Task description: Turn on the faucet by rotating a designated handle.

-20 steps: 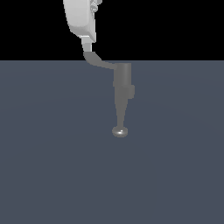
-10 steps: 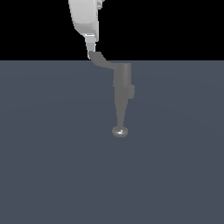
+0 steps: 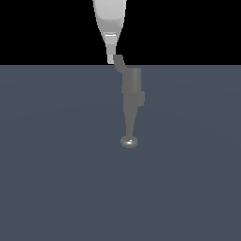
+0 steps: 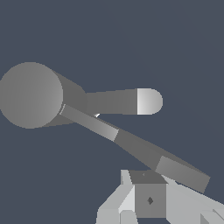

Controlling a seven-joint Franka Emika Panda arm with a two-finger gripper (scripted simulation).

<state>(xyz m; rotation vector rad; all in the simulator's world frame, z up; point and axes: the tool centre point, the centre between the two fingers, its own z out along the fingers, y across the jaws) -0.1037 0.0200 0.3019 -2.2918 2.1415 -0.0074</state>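
Note:
In the exterior view the grey faucet (image 3: 132, 89) stands on the dark floor, its spout tapering down to a shiny knob (image 3: 129, 141). Its handle (image 3: 119, 64) sticks out from the top of the body toward the exterior view's left. My gripper (image 3: 111, 56) comes down from above, with its tip against the handle's end. It looks shut, with nothing held. The wrist view shows the round faucet (image 4: 30, 94) body and the handle (image 4: 131, 144) running as a flat lever to its paddle tip. The gripper's fingers (image 4: 127, 199) sit right beside that tip.
A flat dark grey floor (image 3: 56, 179) surrounds the faucet, with a black background above its far edge. Nothing else stands near the faucet.
My gripper has moved toward the exterior view's right, pushing the handle. The lever has swung closer in line with the faucet body. The faucet body and spout have not moved.

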